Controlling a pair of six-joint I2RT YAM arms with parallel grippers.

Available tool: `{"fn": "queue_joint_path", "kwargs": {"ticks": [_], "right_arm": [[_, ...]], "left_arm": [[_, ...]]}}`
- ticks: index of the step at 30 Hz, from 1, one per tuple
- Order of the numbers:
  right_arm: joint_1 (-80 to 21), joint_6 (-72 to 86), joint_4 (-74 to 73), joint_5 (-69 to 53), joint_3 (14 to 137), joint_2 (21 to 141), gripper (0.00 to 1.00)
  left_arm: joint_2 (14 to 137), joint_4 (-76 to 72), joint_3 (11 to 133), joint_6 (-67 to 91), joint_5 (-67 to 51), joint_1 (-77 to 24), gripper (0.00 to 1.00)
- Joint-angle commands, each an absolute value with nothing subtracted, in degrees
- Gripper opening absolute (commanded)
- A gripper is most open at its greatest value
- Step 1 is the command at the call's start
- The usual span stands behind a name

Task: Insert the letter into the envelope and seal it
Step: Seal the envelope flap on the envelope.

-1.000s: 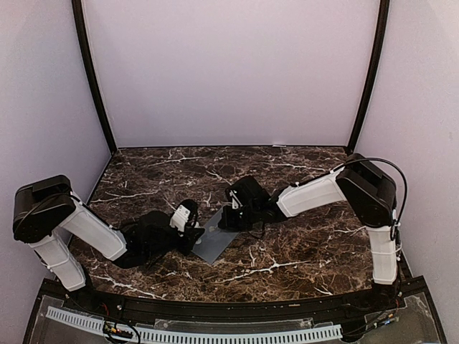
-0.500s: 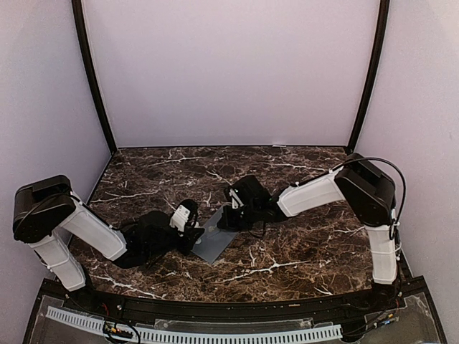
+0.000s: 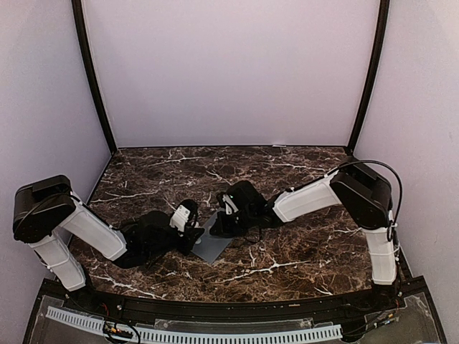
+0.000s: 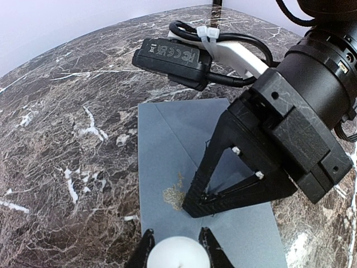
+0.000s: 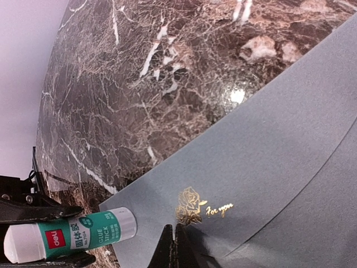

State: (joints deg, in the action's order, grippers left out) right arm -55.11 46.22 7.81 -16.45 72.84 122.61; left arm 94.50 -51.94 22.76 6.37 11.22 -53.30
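Note:
The slate-grey envelope (image 4: 167,139) lies flat on the marble table, its pointed flap folded down with a gold rose print (image 5: 189,205) at the tip. My right gripper (image 5: 175,241) is shut, and its tips press on the envelope (image 5: 279,134) just beside the rose; in the left wrist view they (image 4: 192,209) rest on the paper. My left gripper (image 4: 177,245) is shut on a glue stick (image 5: 72,234) with a green label and white cap, held just over the envelope's near end. The letter is not visible.
Dark marble table (image 3: 301,251) all round the envelope (image 3: 213,248). Both arms meet over it, left gripper (image 3: 195,233) and right gripper (image 3: 215,231) close together. Lilac walls and black posts bound the back and sides.
My right gripper has slid left and nearer along the envelope, toward the left gripper. The left arm and the glue stick have stayed put.

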Motion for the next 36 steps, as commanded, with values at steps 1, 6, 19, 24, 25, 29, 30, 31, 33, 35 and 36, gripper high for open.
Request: {"fn": "queue_joint_path", "kwargs": {"ticks": [1, 6, 19, 24, 25, 29, 30, 31, 33, 35, 36], "right_arm": [[-54.9, 47.5, 5.2, -14.1, 72.7, 125.1, 0.00], [-52.9, 47.4, 5.4, -13.0, 71.4, 124.3, 0.00], [-50.3, 45.9, 6.2, -14.1, 72.9, 125.9, 0.00], [-50.7, 46.1, 8.0, -16.4, 72.1, 126.2, 0.00], [-51.0, 46.1, 8.1, -16.8, 72.1, 126.2, 0.00], [-52.4, 46.4, 9.2, -19.4, 71.7, 126.0, 0.00], [-52.8, 46.4, 9.3, -19.8, 71.8, 126.0, 0.00], [-53.3, 46.6, 9.2, -20.0, 71.9, 126.0, 0.00], [-54.2, 47.1, 9.3, -20.4, 71.9, 126.0, 0.00], [-54.7, 47.6, 9.8, -20.6, 71.7, 126.1, 0.00], [-54.8, 47.9, 10.1, -20.6, 71.5, 126.1, 0.00]], "left_arm": [[94.3, -51.1, 22.2, 5.8, 11.5, -53.7, 0.00], [94.3, -51.1, 22.2, 5.7, 11.6, -53.7, 0.00], [94.3, -50.8, 22.5, 5.6, 11.5, -53.7, 0.00], [94.7, -50.6, 22.8, 5.6, 11.4, -53.7, 0.00], [94.7, -50.5, 22.8, 5.6, 11.4, -53.6, 0.00], [94.8, -50.4, 22.9, 5.5, 11.5, -53.7, 0.00], [94.9, -50.4, 22.9, 5.5, 11.5, -53.6, 0.00], [94.9, -50.4, 22.9, 5.5, 11.5, -53.6, 0.00], [94.9, -50.3, 23.0, 5.5, 11.5, -53.6, 0.00], [94.9, -50.3, 23.0, 5.5, 11.5, -53.7, 0.00], [94.9, -50.3, 23.0, 5.6, 11.5, -53.6, 0.00]]}}
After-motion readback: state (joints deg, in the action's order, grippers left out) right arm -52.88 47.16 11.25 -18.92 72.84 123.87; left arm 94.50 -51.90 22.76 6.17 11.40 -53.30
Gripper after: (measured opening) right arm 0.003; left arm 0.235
